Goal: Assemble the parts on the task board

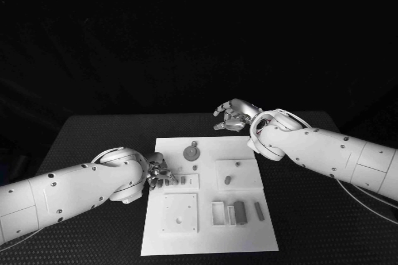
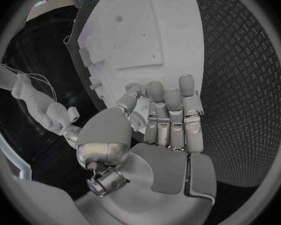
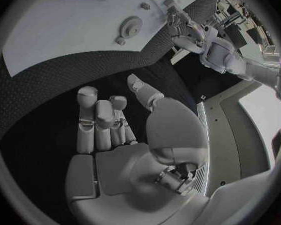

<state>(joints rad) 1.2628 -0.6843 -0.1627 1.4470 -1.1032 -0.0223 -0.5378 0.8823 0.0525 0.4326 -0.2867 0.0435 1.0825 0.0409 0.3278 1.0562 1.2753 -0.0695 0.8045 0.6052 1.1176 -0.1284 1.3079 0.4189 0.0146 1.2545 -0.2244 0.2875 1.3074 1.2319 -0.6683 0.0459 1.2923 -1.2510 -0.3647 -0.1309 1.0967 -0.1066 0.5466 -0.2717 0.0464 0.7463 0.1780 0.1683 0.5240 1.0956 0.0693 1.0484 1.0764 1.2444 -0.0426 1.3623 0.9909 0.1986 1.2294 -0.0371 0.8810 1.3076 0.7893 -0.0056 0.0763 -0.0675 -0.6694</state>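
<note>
The white task board lies in the middle of the table. A round grey disc sits near its far edge, with a small peg just beyond it. A raised square plate carries a short peg. Two dark bars lie at the near right beside a rectangular frame. My left hand hovers at the board's left edge beside small upright pieces, fingers curled, holding nothing. My right hand hangs past the far edge, empty.
A square plate with one large hole and several small ones takes up the board's near left. The black textured table surrounds the board on all sides. In the right wrist view the disc and my left hand lie beyond the fingers.
</note>
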